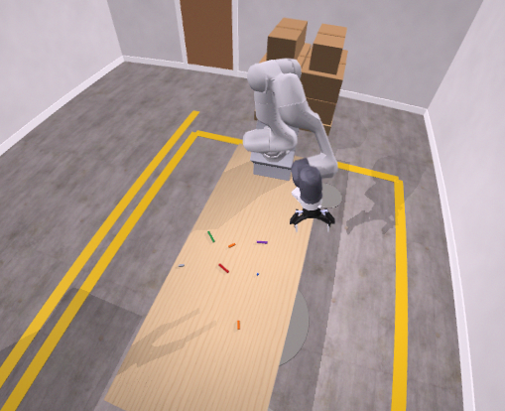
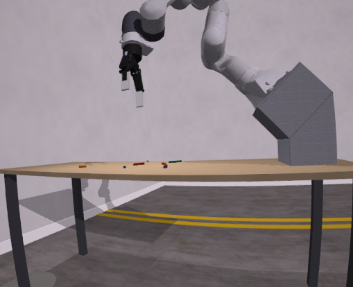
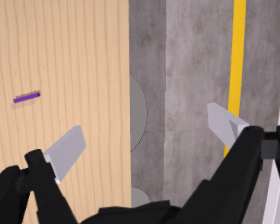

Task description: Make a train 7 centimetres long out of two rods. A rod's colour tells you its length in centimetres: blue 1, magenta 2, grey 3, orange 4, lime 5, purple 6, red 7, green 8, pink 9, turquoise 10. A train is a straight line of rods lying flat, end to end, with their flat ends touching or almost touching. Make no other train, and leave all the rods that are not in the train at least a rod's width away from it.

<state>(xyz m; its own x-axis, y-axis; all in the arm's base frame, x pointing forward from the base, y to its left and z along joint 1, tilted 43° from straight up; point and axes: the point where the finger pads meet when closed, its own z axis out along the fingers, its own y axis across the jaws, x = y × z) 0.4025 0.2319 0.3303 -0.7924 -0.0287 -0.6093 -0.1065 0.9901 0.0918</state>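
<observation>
Several rods lie flat and apart on the wooden table: a green rod (image 1: 210, 236), an orange rod (image 1: 231, 245), a purple rod (image 1: 262, 242), a red rod (image 1: 223, 268), a small grey rod (image 1: 181, 265), a tiny blue rod (image 1: 257, 274) and a second orange rod (image 1: 238, 325) nearer the front. None touch end to end. My gripper (image 1: 312, 221) (image 2: 132, 93) is open and empty, high above the table's right edge. In the wrist view the open fingers frame the table edge, with the purple rod (image 3: 26, 97) at the left.
The arm's grey base block (image 2: 297, 118) stands at the far end of the table. Cardboard boxes (image 1: 311, 60) are stacked behind the robot. Yellow floor lines (image 1: 399, 278) run around the table.
</observation>
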